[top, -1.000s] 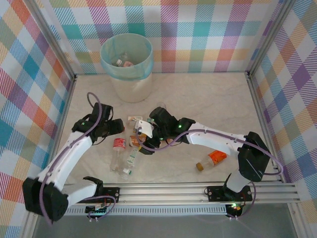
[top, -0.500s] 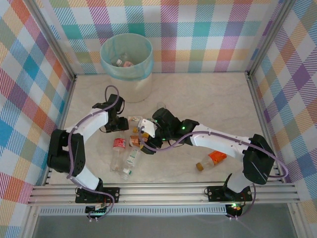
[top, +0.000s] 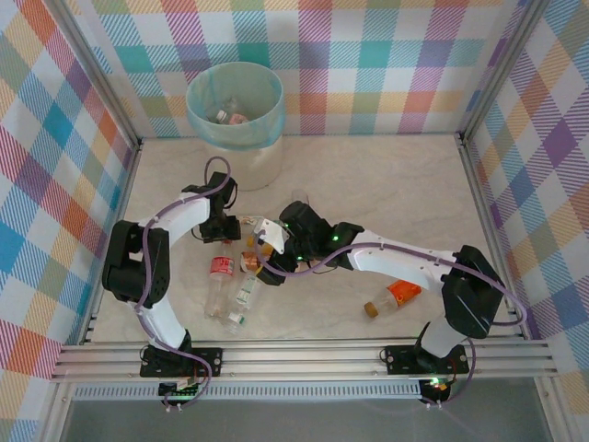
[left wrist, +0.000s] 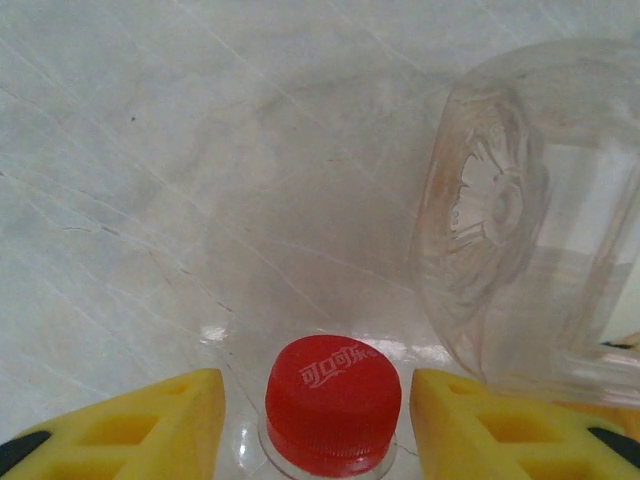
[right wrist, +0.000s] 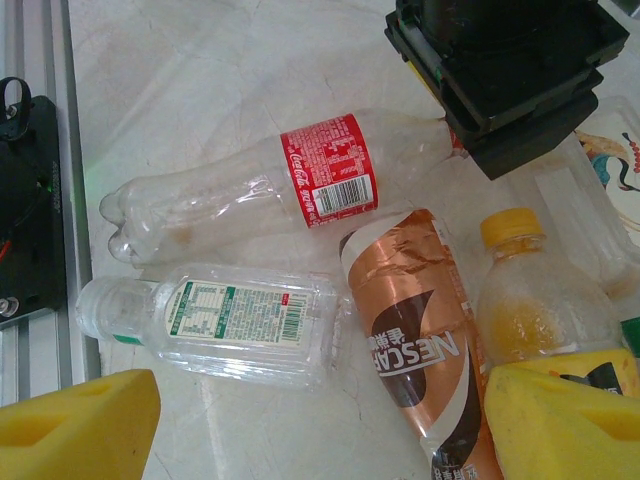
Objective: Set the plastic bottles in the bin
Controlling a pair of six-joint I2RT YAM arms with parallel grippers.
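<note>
The red-labelled plastic bottle [top: 219, 269] lies on the table, its red cap [left wrist: 333, 400] between the yellow fingers [left wrist: 140, 425] of my left gripper [top: 221, 234]. That gripper is open, with a small gap on each side of the cap. My right gripper [right wrist: 320, 430] hovers open over a cluster of bottles: a white-labelled one [right wrist: 220, 320], a brown Nescafe one [right wrist: 420, 340] and a yellow-capped one [right wrist: 540, 290]. The bin [top: 241, 168] stands at the back left, teal bag over its rim, with bottles [top: 228, 117] inside.
An orange-labelled bottle [top: 394, 296] lies alone at the front right. A clear bottle [left wrist: 520, 220] lies just right of the left gripper, base towards the camera. Checked walls close in the table on three sides; a metal rail [top: 304, 354] runs along the front.
The left arm has swung in from the left to the red bottle's cap and its jaws have narrowed around it. The right arm has barely moved.
</note>
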